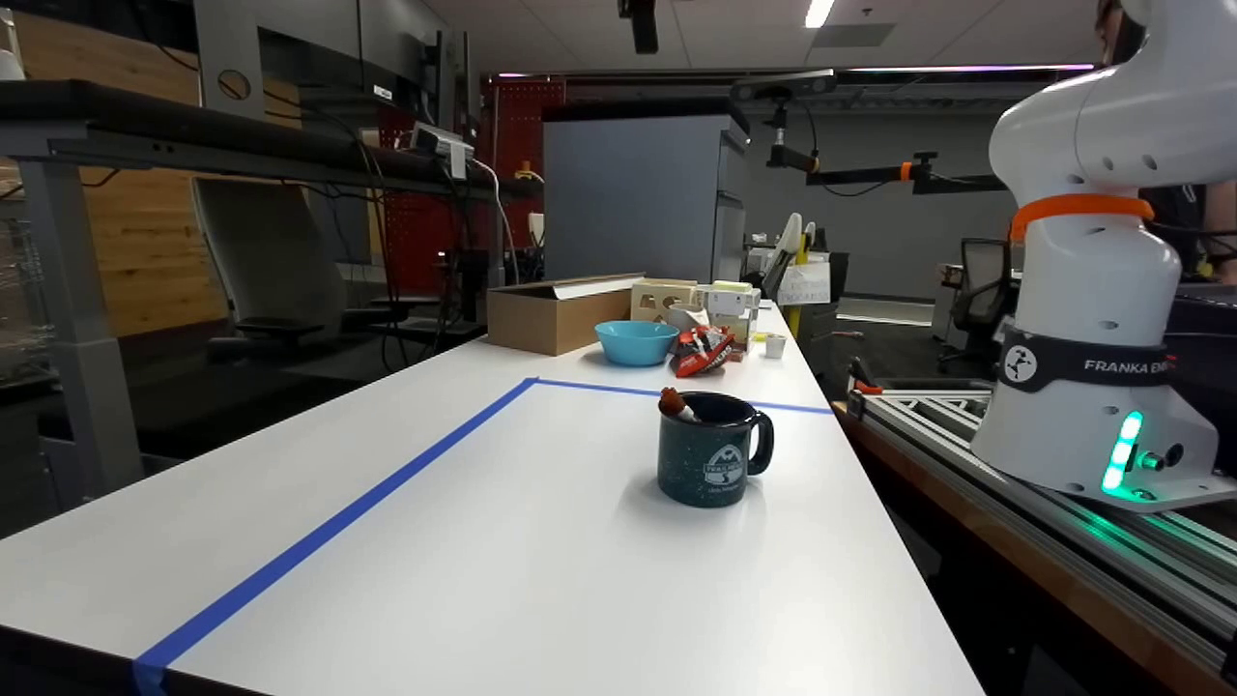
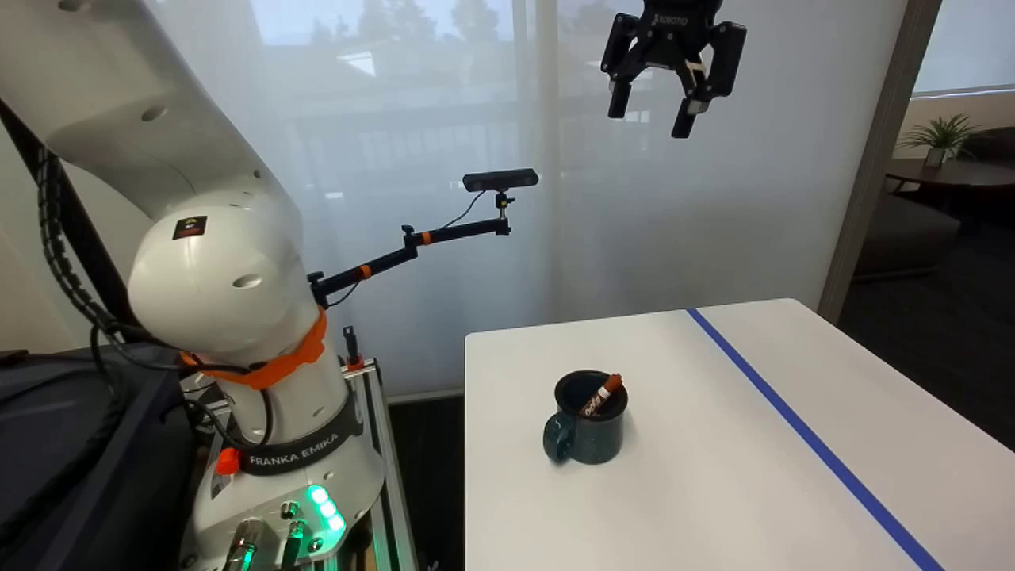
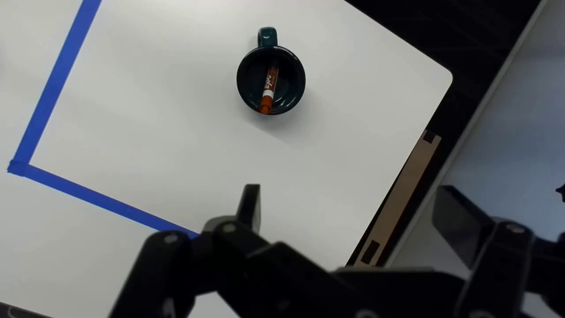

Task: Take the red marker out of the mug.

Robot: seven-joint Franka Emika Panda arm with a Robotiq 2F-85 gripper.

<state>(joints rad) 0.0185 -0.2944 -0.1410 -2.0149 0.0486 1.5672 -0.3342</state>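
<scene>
In an exterior view the gripper (image 2: 649, 125) is being held high above the table (image 2: 714, 492), its fingers (image 2: 620, 101) being spread wide and pointed downward; nothing is being gripped or touched by them. In the wrist view the same broad gap is being shown, well apart from the mug (image 3: 245, 79). The red marker (image 3: 269, 86) is being held at a tilt inside the upright mug, its upper end being raised above the rim opposite the handle (image 3: 267, 37), and the mug is being supported by the table
</scene>
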